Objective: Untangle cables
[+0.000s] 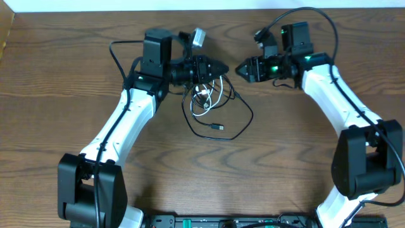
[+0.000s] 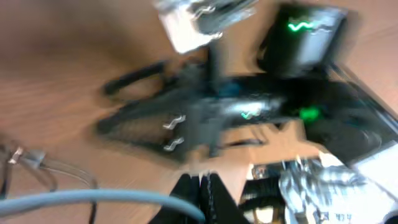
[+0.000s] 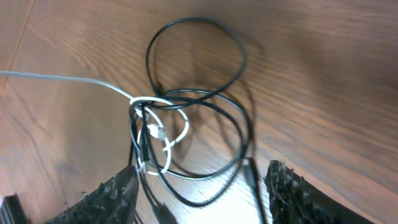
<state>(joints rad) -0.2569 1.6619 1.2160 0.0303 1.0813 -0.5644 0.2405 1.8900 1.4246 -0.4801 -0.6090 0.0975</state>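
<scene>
The black cable (image 1: 250,115) lies in loose loops on the wooden table, its plug (image 1: 217,127) toward the front. The white cable (image 1: 205,98) is wound through it in a small knot (image 3: 144,106). My left gripper (image 1: 221,66) hovers just behind the tangle, shut on the white cable (image 2: 93,198), which runs into its closed jaws (image 2: 202,182). In the right wrist view the white cable (image 3: 62,78) stretches taut to the left from the knot, and the black cable (image 3: 193,19) loops beyond it. My right gripper (image 1: 240,69) faces the left one closely, open (image 3: 202,173), above the tangle.
Thick black arm wires (image 1: 304,12) arch over the right arm at the back. The left arm's camera mount (image 1: 198,37) sticks up behind its gripper. The table's back edge (image 1: 354,7) meets a white strip. Arm bases (image 1: 82,190) stand at the front corners.
</scene>
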